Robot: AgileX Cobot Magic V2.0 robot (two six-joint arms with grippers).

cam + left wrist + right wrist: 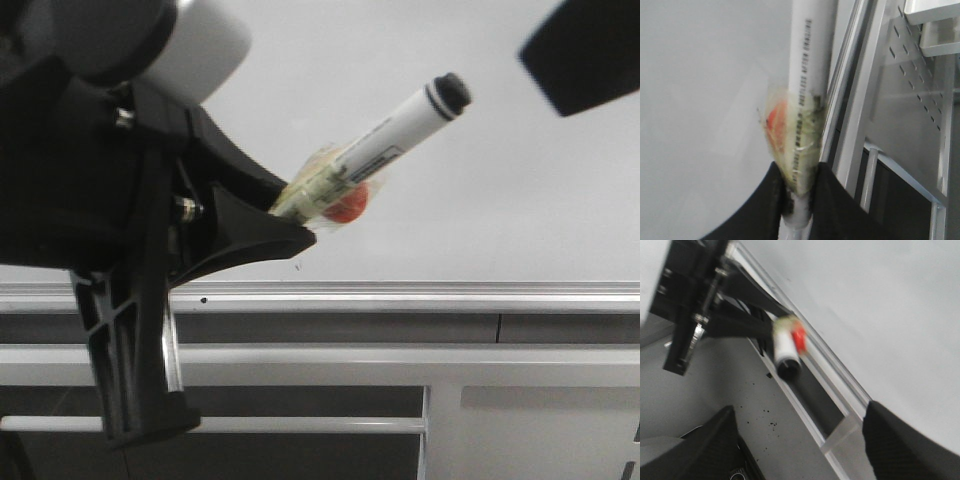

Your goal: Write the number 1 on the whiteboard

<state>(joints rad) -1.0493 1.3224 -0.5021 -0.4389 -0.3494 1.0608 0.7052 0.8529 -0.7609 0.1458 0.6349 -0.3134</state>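
My left gripper (295, 215) is shut on a white marker pen (395, 140), gripping it at a band of yellowish tape with a red patch (347, 207). The pen slants up to the right in front of the whiteboard (480, 200), black end (450, 93) uppermost. In the left wrist view the pen (807, 75) runs out from between the fingers of the left gripper (799, 170), alongside the board's silver rail (847, 75). My right gripper (801, 410) is open and holds nothing; one of its fingers (585, 50) shows at the top right. The number 1 is out of view.
The board's aluminium edge rail (420, 293) runs across the front view. Below it is a grey metal frame with bars (300, 355). A perforated metal panel (912, 100) stands beside the rail. A grey surface with black specks (775, 425) lies under the right gripper.
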